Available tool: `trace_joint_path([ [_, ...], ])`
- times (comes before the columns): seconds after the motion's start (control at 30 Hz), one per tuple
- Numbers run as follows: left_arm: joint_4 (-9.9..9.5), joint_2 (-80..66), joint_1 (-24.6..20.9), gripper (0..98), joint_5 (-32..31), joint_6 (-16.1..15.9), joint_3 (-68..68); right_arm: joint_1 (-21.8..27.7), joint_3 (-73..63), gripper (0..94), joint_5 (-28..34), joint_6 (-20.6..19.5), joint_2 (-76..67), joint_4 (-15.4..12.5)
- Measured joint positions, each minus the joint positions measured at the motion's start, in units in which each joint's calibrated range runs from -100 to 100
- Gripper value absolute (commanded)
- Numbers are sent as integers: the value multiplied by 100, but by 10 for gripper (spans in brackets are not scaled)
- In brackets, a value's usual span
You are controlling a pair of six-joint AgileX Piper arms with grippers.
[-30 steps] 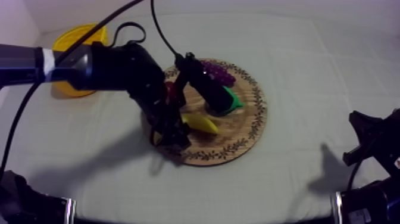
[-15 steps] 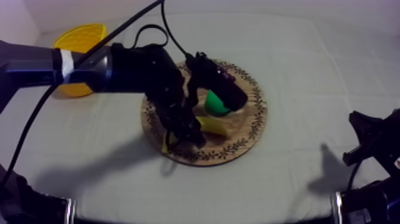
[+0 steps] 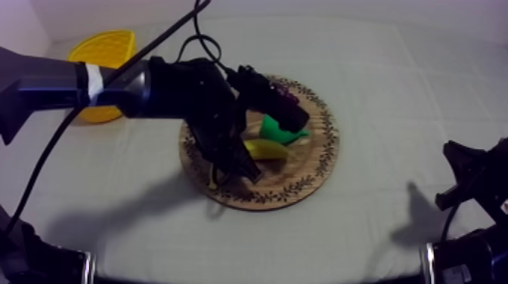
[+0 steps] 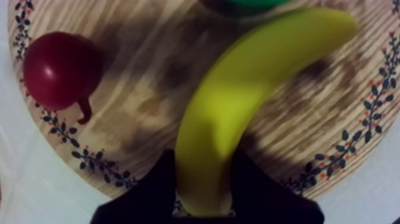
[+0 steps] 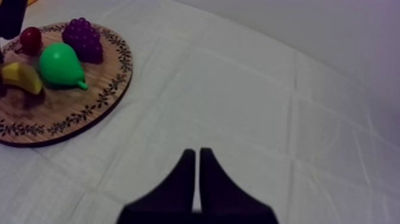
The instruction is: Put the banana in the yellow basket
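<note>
Yellow basket sits out at 10 o'clock on the tabletop, well apart from the action. Moving across, the left arm reaches in over the wooden board at the middle of the tabletop. And the left pincer has its catch: 2 black fingers are clamped on the near end of the banana, 1 at each side, both touching it. The banana's far end curves out over the wood; whether it is clear of the board I cannot tell. Beside the patterned rim rests the small red fruit, apart from the banana. From above, the pear lies just at 1 o'clock of the banana. The grapes sit just behind the pear, near the board's rim. Over to the right pincer: fingers pressed together in a narrow wedge, gripping nothing, above bare tabletop and well apart from the board. From above it sits low at 4 o'clock.
</note>
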Motion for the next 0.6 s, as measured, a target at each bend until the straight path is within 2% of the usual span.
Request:
trace_joint_path([
  [0.27, -191, -375, 38, 203, 561, 27, -440, 0, 0, 5, 0, 0, 0, 0],
  [0.43, -451, -852, -130, 201, 1222, -42, -941, 0, 0, 5, 0, 0, 0, 0],
  [0.6, -754, -1321, -520, 199, 1950, -226, -1549, 0, 0, 5, 0, 0, 0, 0],
])
